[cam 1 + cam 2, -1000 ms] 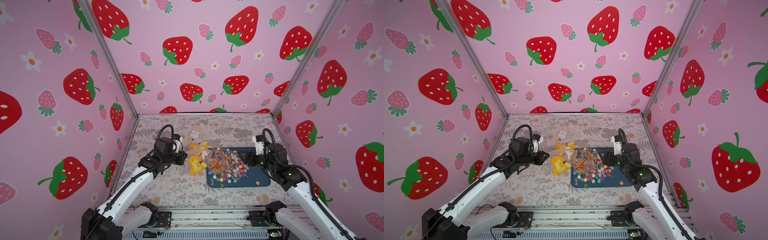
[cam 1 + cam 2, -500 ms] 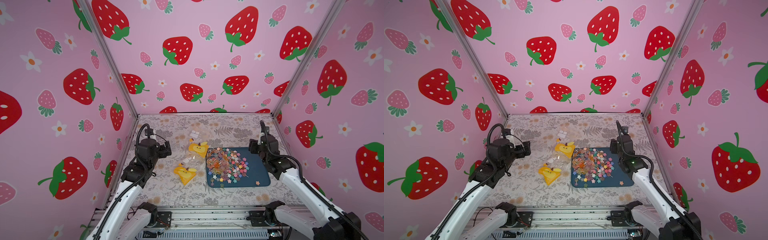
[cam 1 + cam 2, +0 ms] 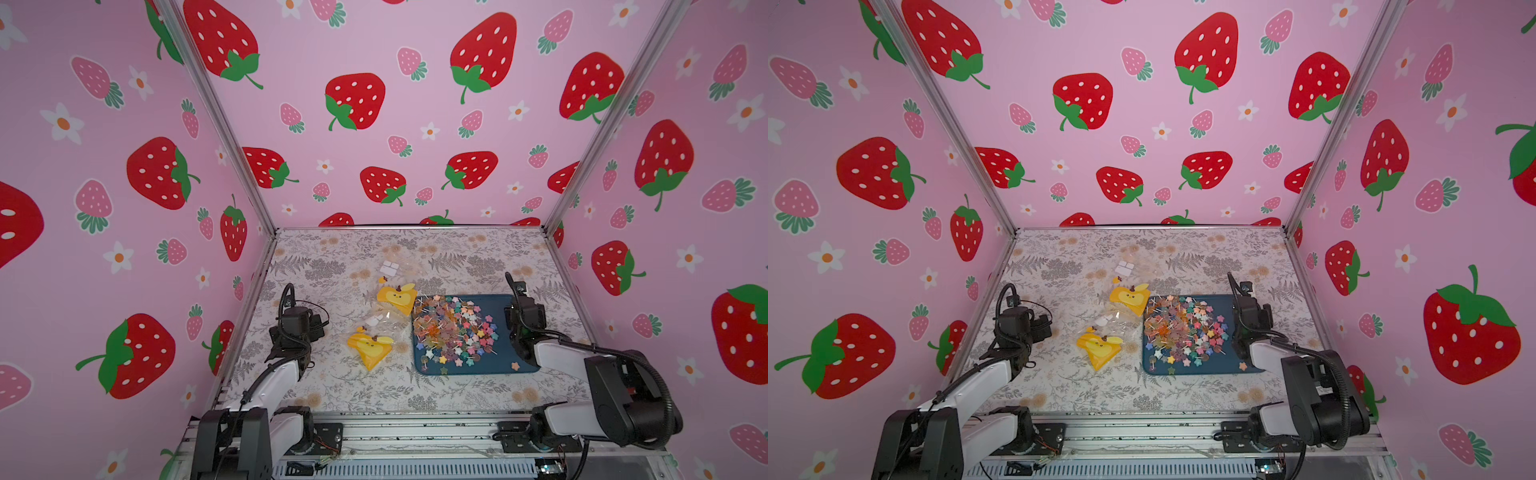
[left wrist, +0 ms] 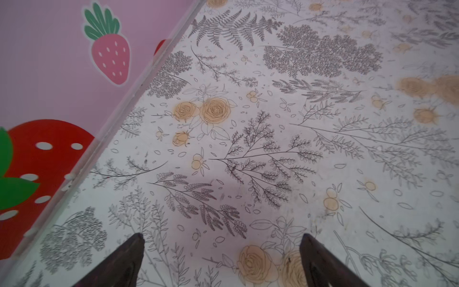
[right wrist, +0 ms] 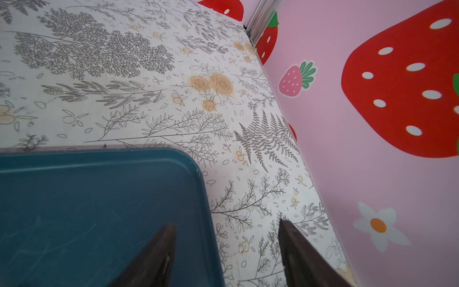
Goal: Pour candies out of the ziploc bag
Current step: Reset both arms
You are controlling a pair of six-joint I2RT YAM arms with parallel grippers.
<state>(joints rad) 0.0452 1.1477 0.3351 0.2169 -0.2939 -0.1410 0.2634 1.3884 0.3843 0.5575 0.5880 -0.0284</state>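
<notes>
We see three pink walls (image 3: 291,62) printed with red strawberries and white flowers, joined by aluminium corner posts (image 3: 221,124). Below them we find a pale tabletop (image 3: 478,249) patterned with grey ferns and tan roses, evenly lit.

- I see candies (image 3: 451,328) heaped on the left half of the tray (image 3: 492,366); its right half is nearly bare.
- Yellow bags (image 3: 397,299) crowd the tray's left side.
- Farther left of the tray and in front of it, the tabletop (image 3: 332,386) is open.
- The right arm (image 3: 557,357) overhangs the tray's right edge.
</notes>
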